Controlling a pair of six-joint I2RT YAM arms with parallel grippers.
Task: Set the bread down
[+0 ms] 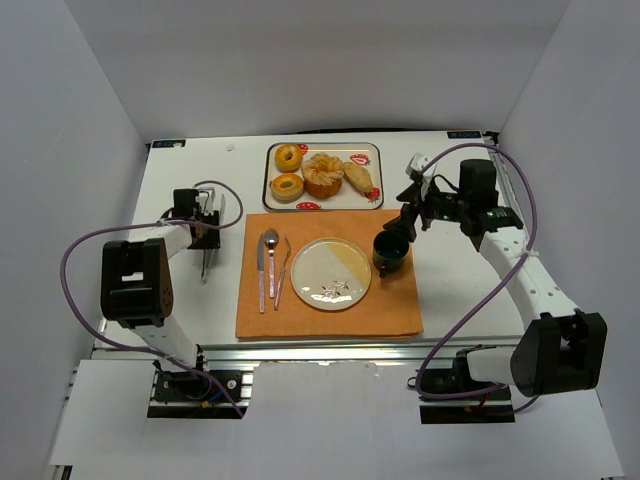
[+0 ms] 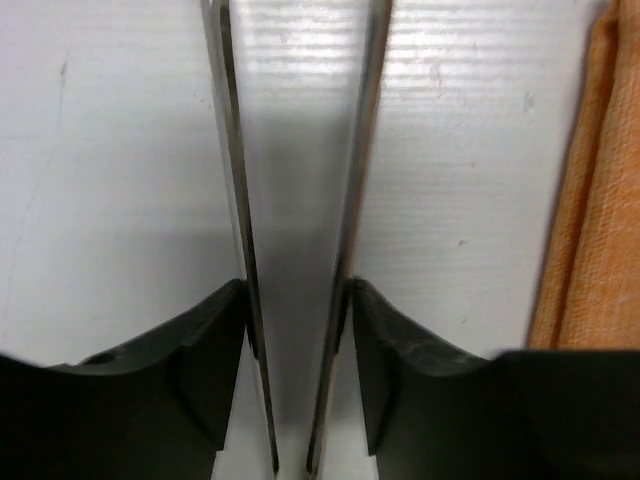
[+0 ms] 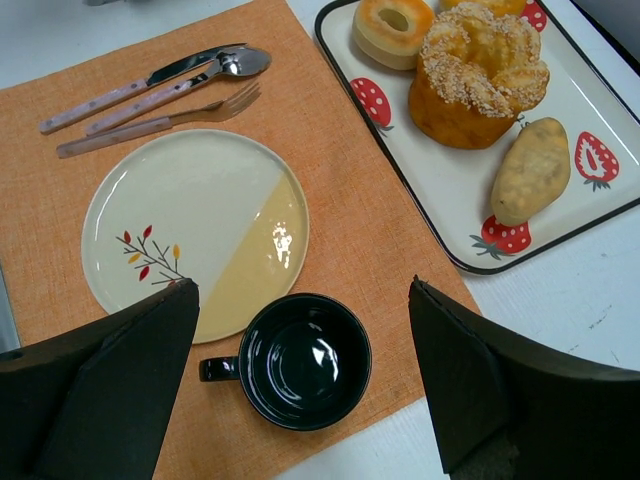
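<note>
The bread [image 1: 323, 174], a large round pastry with an orange-brown base and a flaky golden top, sits in the middle of the white strawberry tray [image 1: 381, 178] at the back. It also shows in the right wrist view [image 3: 478, 75], on the tray [image 3: 590, 100]. My right gripper [image 1: 400, 228] is open and empty, hovering over the black cup [image 3: 305, 360]; its jaws [image 3: 302, 290] stand wide apart. My left gripper [image 1: 206, 240] rests low at the left, its fingers closed [image 2: 297, 290] around the two arms of metal tongs [image 2: 232, 150].
Two ring pastries [image 1: 288, 157] [image 1: 287, 186] and an oval roll [image 1: 358, 176] flank the bread. An orange placemat [image 1: 400, 300] holds a round plate [image 1: 330, 273], the cup [image 1: 390, 253], and a knife, spoon and fork [image 1: 271, 260]. White walls enclose the table.
</note>
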